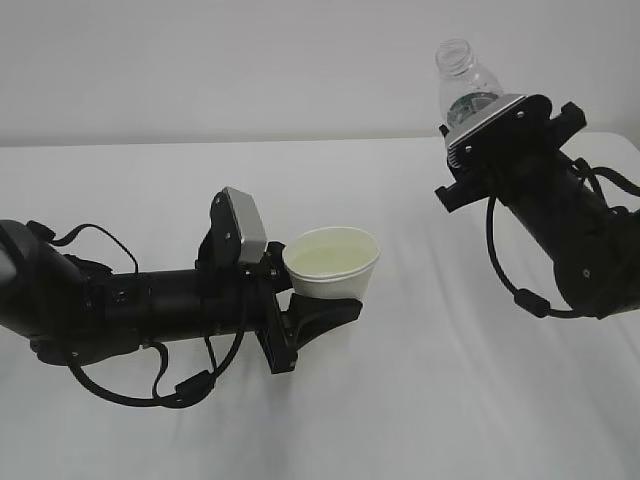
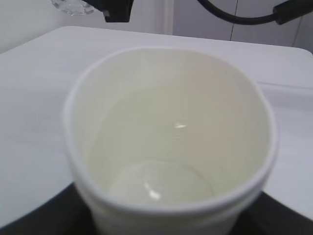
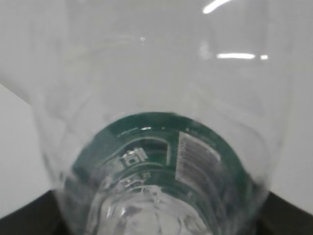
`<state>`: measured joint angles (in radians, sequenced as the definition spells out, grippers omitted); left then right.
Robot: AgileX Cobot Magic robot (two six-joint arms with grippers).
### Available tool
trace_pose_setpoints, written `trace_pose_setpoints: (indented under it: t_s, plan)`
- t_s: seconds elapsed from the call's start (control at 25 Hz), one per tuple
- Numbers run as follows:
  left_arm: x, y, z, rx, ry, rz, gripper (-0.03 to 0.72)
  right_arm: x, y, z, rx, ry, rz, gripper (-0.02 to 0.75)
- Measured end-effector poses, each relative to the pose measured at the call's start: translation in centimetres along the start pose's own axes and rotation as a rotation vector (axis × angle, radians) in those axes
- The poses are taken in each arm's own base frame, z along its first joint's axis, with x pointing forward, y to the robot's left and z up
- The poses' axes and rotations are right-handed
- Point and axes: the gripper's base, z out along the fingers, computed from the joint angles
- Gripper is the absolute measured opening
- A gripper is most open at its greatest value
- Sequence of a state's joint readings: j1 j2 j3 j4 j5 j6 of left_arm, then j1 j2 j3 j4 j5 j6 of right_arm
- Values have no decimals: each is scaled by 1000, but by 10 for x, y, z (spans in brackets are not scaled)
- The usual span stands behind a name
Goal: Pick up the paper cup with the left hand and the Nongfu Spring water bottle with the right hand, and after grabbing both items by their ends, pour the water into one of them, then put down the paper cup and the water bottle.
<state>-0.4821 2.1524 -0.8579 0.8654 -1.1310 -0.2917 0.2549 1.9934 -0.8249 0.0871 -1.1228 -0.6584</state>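
You have one paper cup (image 1: 333,262) gripped in the left claw (image 1: 310,300) (at nine o'clock), and one Nongfu Spring water bottle (image 1: 466,85) gripped in the right claw (image 1: 487,122).

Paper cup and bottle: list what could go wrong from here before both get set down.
1. The paper cup holds water, and the left hand grips it near its base; a tilt on the way down could spill it.
2. The Nongfu Spring water bottle is capless and held high by the right hand; set down off-vertical, it may tip over.
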Motion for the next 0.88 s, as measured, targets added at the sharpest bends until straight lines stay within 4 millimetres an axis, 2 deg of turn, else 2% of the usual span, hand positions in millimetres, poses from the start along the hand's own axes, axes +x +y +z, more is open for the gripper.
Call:
trace_pose_setpoints:
  t_s: [0.88]
  plan:
    - [0,0,0,0,0,0,420,10,-10,-2,126,83,290,471]
